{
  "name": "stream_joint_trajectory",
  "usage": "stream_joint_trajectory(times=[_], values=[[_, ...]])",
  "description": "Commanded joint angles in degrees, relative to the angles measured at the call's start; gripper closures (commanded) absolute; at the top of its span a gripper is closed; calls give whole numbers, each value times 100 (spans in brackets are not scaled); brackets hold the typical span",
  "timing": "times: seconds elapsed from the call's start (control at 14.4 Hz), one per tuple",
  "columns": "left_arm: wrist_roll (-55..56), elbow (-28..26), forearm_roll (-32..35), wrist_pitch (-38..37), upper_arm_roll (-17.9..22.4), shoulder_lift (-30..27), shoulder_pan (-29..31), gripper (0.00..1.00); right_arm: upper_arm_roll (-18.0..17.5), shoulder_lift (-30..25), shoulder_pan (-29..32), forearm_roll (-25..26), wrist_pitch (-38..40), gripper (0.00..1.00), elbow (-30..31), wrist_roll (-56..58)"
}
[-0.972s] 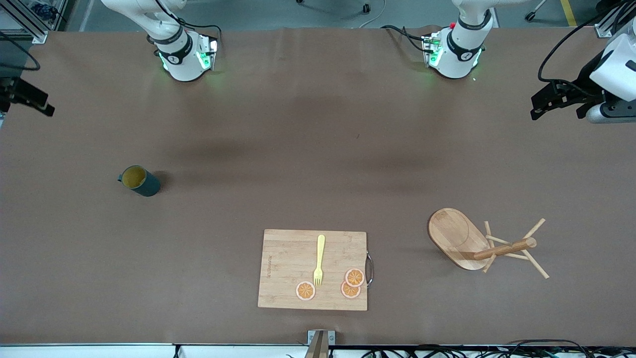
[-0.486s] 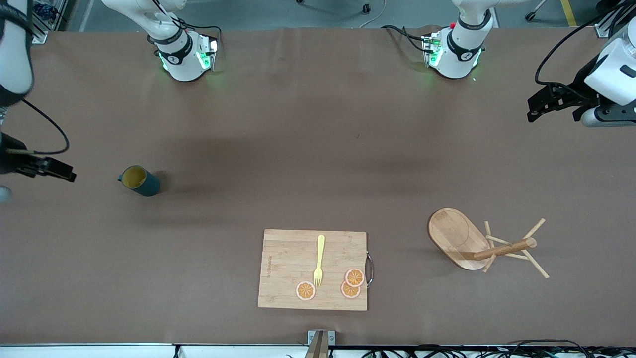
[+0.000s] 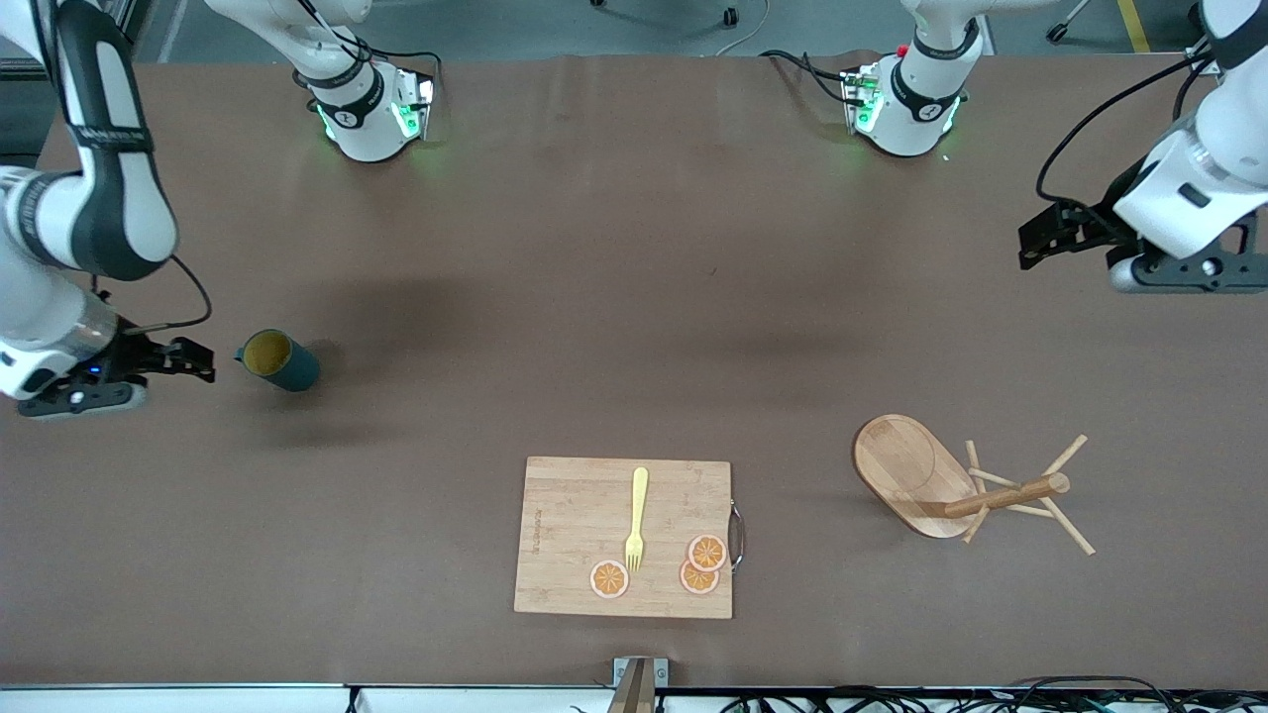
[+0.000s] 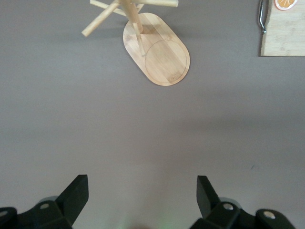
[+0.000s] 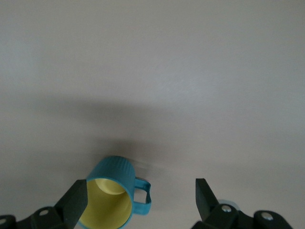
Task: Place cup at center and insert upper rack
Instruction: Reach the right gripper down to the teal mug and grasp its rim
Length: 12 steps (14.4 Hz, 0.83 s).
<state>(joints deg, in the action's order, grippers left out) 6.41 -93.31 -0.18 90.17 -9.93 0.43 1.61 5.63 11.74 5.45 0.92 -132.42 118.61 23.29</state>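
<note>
Two claws apart above a brown tabletop (image 3: 634, 297)

One cup (image 3: 280, 360) stands beside the right claw (image 3: 198, 358); one rack (image 3: 966, 488) stands upright near the left claw (image 3: 1030, 243); one board (image 3: 575, 540), one fork (image 3: 637, 518), three orange slices (image 3: 707, 552).

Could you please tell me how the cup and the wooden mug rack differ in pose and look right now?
The cup stands upright, mouth up; the upper rack stands upright too, on its flat oval base. The cup is dark teal with a yellow inside; the rack is pale wood. Neither is held by a gripper.
</note>
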Motion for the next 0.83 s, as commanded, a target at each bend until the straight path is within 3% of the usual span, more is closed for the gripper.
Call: stream_joint_trajectory(times=[0.0,0.28,0.76], values=[[281,216,-35,-43,-9,106,6,0,-62,56,97,-48,-599,0,539,720],[501,216,0,-43,-9,124,49,0,-79,118,167,-57,-619,0,856,878],[510,208,18,-52,18,133,111,0,-79,442,132,-57,-838,5,883,1266]])
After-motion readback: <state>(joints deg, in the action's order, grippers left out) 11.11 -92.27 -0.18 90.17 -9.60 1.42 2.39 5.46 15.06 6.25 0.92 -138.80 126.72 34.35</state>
